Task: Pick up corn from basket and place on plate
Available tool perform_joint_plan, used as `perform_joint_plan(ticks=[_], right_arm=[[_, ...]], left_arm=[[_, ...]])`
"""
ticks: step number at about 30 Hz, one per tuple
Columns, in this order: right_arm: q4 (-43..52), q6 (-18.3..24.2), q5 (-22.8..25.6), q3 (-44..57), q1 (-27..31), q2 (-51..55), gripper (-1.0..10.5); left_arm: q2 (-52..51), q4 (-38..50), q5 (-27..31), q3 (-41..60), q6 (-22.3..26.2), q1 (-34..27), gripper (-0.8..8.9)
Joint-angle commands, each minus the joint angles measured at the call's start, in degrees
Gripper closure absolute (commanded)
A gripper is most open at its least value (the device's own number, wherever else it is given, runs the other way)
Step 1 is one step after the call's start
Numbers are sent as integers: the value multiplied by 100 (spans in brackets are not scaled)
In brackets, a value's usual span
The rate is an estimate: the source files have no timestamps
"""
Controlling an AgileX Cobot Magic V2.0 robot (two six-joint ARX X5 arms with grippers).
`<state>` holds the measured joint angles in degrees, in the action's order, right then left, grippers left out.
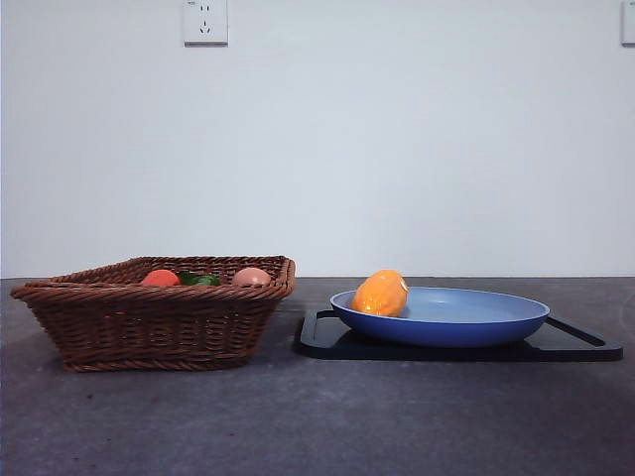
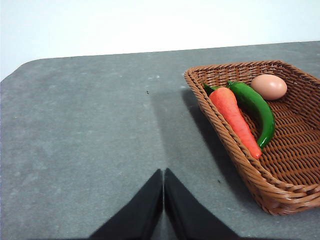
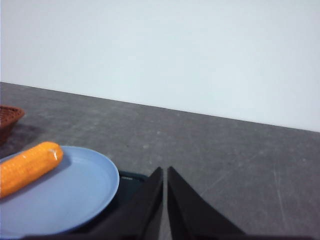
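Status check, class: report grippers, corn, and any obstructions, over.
Left gripper and right gripper shut, empty. Corn lies on plate, out of basket. Nothing obstructing.

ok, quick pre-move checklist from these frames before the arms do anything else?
1. corn out of basket: ok.
2. Corn lying on plate: ok, near the rim on the basket side.
3. Plate seated on black tray: ok.
4. left gripper jaws shut, empty, beside the basket: ok.
5. right gripper jaws shut, empty, clear of the corn: ok.
6. Corn settled, won't roll: cannot tell.
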<state>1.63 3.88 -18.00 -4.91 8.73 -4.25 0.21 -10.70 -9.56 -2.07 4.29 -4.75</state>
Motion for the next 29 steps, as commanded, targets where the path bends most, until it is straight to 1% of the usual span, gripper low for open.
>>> perform_joint_plan(ticks=[1, 4, 5, 16, 29], right_arm=[[39, -192, 11, 216, 11, 192, 945], [22, -310, 11, 437, 2, 354, 945], [-149, -332, 17, 439, 0, 409, 945], [-885, -304, 28, 439, -39, 404, 945], [-704, -321, 26, 437, -39, 404, 945]], left_arm=[[-4, -133, -31, 85, -50, -11, 806], [-4, -133, -31, 85, -50, -11, 806], [-4, -133, -31, 85, -50, -11, 806], [-4, -131, -31, 85, -50, -11, 806], [-4, -133, -31, 85, -50, -11, 806]])
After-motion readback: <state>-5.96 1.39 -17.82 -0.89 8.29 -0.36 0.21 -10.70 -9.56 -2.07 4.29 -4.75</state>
